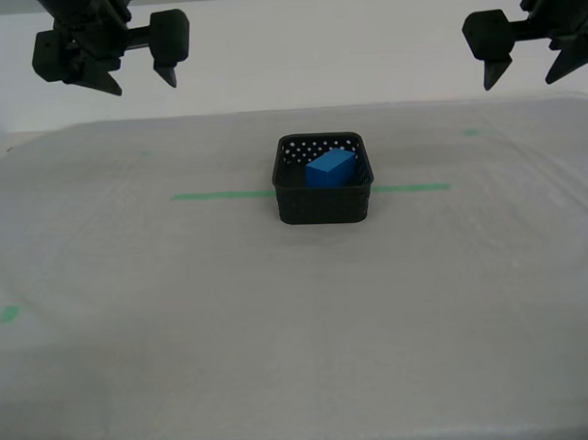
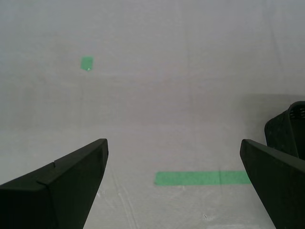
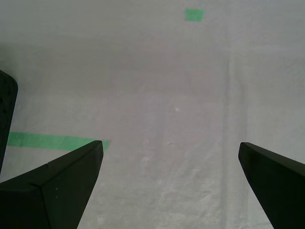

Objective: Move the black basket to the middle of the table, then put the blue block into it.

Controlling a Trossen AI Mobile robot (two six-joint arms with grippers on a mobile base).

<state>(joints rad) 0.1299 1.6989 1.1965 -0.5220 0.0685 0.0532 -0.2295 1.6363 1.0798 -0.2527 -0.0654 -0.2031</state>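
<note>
The black basket [image 1: 324, 204] stands at the middle of the table [image 1: 183, 359], across the green tape line. The blue block [image 1: 331, 168] lies inside it, tilted against the back wall. My second gripper [image 1: 140, 85] hangs open and empty high above the table at the exterior view's left. My first gripper [image 1: 521, 82] hangs open and empty high at the exterior view's right. In the second wrist view the open gripper [image 2: 172, 145] sees a corner of the basket [image 2: 286, 133]. In the first wrist view the open gripper [image 3: 170, 144] sees the basket's edge [image 3: 5, 109].
A green tape line [image 1: 221, 195] runs out from both sides of the basket. Small green tape marks lie at the near left [image 1: 8, 314] and the far right [image 1: 472, 132]. The cloth is bare around the basket.
</note>
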